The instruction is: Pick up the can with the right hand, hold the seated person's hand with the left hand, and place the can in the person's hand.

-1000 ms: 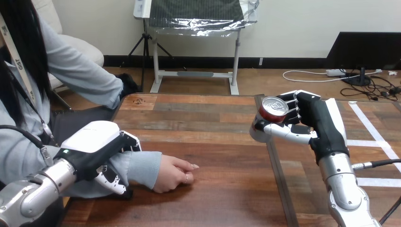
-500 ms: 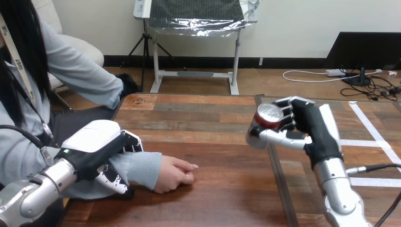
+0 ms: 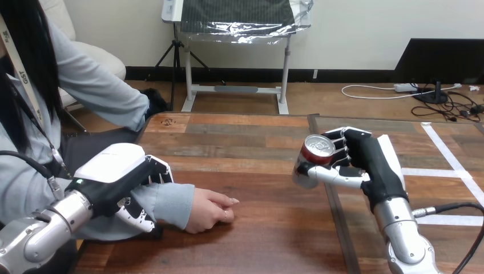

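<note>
Gripping a red-and-silver metal can (image 3: 315,153), the robot's right hand (image 3: 371,162) stands at the right of the head view, above the dark seam that runs near to far across the brown wooden plank table (image 3: 257,142). Its black-and-white fingers (image 3: 341,148) wrap the far side of the can and its thumb (image 3: 337,176) lies along the near side, so the can is clamped between them. The can is tilted, not upright: its silver top faces up and toward the right, and its base points down and to the left. The silver forearm (image 3: 402,240) of that arm rises from the bottom edge at the right. At the left, the robot's left hand (image 3: 114,171) lies white shell up over the person's forearm (image 3: 165,202), which is covered by a grey sleeve. Its fingers (image 3: 158,172) curl down over the far side of the sleeve and its thumb (image 3: 136,220) hooks round the near side, so this hand is closed on the forearm, just behind the cuff. The person's hand (image 3: 210,210) comes out of that cuff and rests on the wood near the middle of the table's near part, pointing right, with its fingers loosely curled in and its palm not turned upward. The can and the person's hand are well apart — a stretch of bare wood lies between them, the can further right and further away than the hand.
</note>
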You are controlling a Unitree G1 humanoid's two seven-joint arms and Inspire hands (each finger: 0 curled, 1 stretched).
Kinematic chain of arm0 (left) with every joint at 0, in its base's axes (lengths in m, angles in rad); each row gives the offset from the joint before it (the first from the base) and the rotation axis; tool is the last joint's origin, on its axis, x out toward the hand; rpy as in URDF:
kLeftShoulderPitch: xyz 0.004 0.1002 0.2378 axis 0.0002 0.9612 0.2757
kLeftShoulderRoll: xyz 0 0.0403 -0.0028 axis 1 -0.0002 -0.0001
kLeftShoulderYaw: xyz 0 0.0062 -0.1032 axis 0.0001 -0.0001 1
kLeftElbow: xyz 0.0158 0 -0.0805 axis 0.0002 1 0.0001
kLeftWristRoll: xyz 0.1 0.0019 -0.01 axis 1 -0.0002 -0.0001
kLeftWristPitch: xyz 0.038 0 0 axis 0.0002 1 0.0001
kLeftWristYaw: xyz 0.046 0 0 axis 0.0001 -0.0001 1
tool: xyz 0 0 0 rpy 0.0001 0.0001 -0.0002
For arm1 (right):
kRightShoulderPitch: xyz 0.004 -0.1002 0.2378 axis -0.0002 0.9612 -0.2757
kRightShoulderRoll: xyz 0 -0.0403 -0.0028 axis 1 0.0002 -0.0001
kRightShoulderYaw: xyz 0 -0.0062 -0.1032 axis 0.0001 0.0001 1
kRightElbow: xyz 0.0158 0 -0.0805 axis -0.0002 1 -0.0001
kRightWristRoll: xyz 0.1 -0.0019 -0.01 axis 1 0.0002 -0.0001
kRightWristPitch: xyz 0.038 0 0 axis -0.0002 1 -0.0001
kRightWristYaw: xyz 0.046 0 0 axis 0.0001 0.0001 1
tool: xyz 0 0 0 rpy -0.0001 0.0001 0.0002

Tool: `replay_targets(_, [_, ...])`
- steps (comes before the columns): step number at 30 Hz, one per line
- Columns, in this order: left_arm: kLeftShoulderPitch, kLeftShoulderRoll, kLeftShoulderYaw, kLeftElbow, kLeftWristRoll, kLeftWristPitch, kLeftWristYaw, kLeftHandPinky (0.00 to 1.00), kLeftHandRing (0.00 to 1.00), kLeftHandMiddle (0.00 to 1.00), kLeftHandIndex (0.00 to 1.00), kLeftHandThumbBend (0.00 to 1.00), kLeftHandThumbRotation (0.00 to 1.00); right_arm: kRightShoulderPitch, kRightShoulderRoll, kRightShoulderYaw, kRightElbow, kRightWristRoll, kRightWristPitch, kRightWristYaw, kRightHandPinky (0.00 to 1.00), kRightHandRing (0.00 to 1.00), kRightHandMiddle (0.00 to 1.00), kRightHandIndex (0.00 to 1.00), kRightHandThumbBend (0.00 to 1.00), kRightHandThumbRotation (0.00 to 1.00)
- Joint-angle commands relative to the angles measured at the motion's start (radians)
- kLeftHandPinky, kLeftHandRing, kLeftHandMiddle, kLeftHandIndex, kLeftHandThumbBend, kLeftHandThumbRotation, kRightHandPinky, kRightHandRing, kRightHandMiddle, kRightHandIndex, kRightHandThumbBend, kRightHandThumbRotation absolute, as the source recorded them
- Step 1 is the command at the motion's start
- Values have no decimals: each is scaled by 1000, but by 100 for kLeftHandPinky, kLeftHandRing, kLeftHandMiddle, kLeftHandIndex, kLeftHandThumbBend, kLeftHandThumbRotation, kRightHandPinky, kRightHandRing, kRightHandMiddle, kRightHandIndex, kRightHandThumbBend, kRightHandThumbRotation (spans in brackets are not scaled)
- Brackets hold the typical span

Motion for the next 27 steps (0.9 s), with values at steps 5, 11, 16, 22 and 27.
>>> replay_targets(5, [-35,-14,24,-40,-37,-42,39,38,42,47,48,94,0,-122,4,-1,8,6,-65,-5,39,45,52,53,76,0])
replay_targets(11, [-33,-15,26,-57,-45,-49,38,38,42,47,48,94,0,-125,7,3,21,3,-79,-3,40,46,53,53,76,0])
replay_targets(16, [-29,-17,29,-76,-55,-53,40,37,41,46,47,95,0,-126,13,4,24,6,-81,1,41,47,53,53,76,0])
replay_targets(22, [-25,-23,37,-93,-66,-71,48,36,41,45,47,96,0,-125,19,7,21,8,-76,7,40,46,53,53,76,0])
replay_targets(27, [-26,-21,36,-109,-65,-93,58,35,40,45,46,95,0,-125,24,9,25,8,-82,11,40,46,53,53,76,0])
